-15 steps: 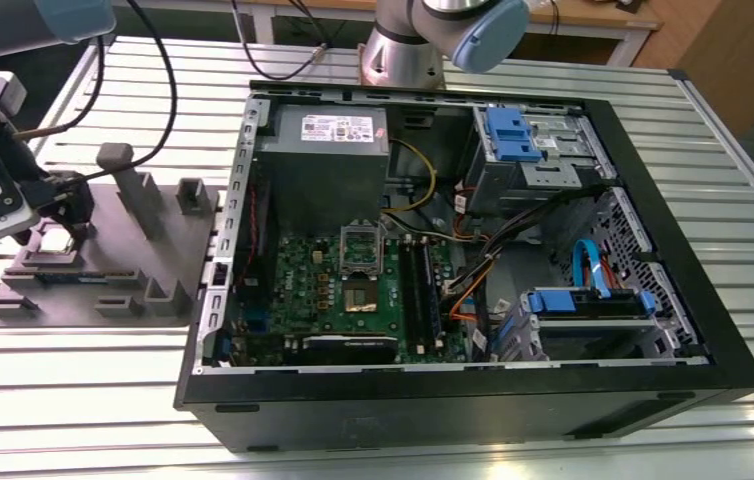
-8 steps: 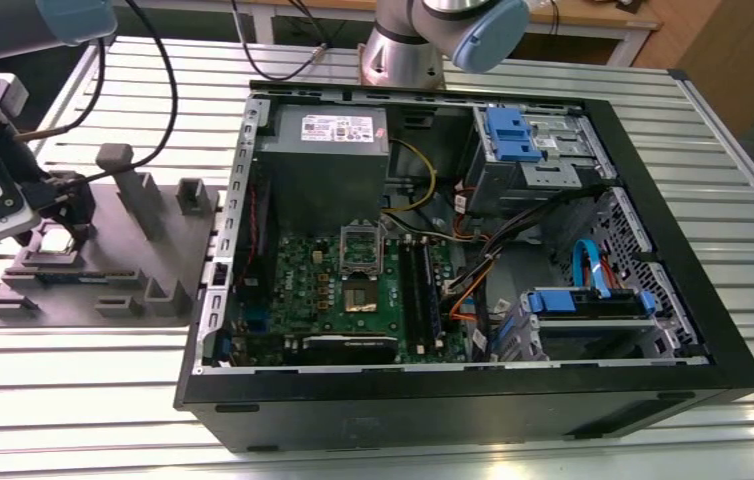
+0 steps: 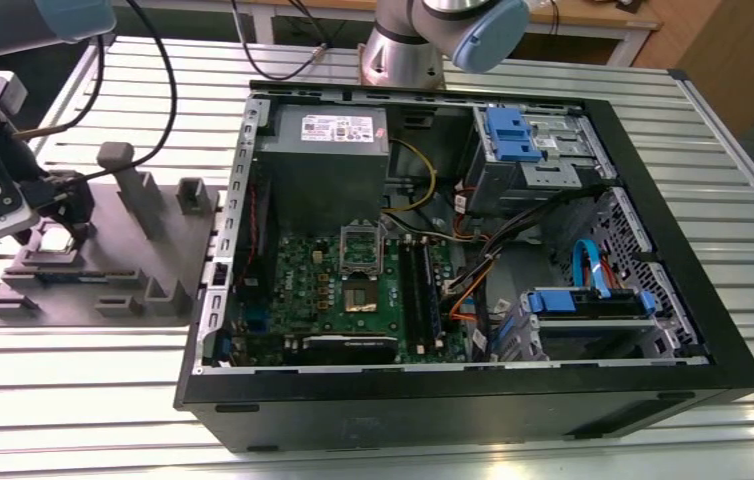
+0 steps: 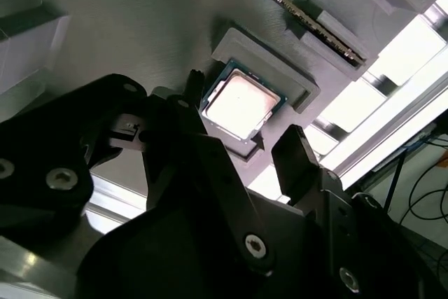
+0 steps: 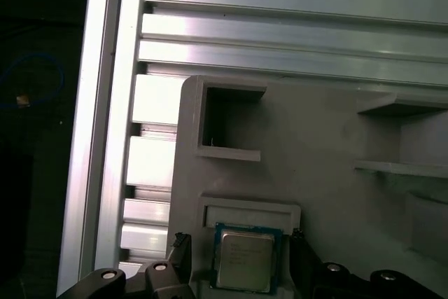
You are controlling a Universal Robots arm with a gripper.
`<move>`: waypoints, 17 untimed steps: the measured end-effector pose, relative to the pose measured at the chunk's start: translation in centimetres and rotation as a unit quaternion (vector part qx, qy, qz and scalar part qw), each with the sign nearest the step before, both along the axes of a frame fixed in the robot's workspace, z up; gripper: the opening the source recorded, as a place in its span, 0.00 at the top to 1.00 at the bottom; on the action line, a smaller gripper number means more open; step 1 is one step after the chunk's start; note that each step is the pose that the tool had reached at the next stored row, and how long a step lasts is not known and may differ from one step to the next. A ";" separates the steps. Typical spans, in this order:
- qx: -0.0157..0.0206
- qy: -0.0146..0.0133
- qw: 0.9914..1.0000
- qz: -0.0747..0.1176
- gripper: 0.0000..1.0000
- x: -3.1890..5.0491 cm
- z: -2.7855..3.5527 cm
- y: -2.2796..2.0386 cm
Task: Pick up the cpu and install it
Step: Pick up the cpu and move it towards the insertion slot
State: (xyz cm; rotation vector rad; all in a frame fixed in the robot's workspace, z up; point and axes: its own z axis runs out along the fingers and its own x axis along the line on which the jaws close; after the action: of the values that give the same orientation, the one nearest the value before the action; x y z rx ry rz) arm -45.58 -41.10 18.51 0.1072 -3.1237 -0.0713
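While the cpu [image 5: 243, 260] lay in its grey tray [image 5: 315, 159], the gripper [image 5: 239, 246] straddled it with fingers [image 5: 180, 260] apart; seemingly light, rigid and fragile, it favoured an edge grip.

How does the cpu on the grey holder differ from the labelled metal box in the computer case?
The cpu is a small flat square; the metal box is far bigger and tall. The cpu lies in a recess of the grey holder outside the computer case; the metal box sits inside it. The open gripper straddles the cpu, away from the metal box. Both have silvery-grey metal tops.
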 end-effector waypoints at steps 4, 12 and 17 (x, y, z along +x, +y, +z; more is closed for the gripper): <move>0.000 0.000 1.000 0.000 0.34 0.00 0.08 0.00; 0.000 0.000 1.000 -0.006 0.34 0.08 0.06 -0.13; -0.001 0.000 1.000 -0.009 0.34 0.16 0.00 -0.26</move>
State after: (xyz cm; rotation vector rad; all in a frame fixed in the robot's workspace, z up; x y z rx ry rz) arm -45.42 -41.36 18.51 0.0788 -3.1245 -0.0697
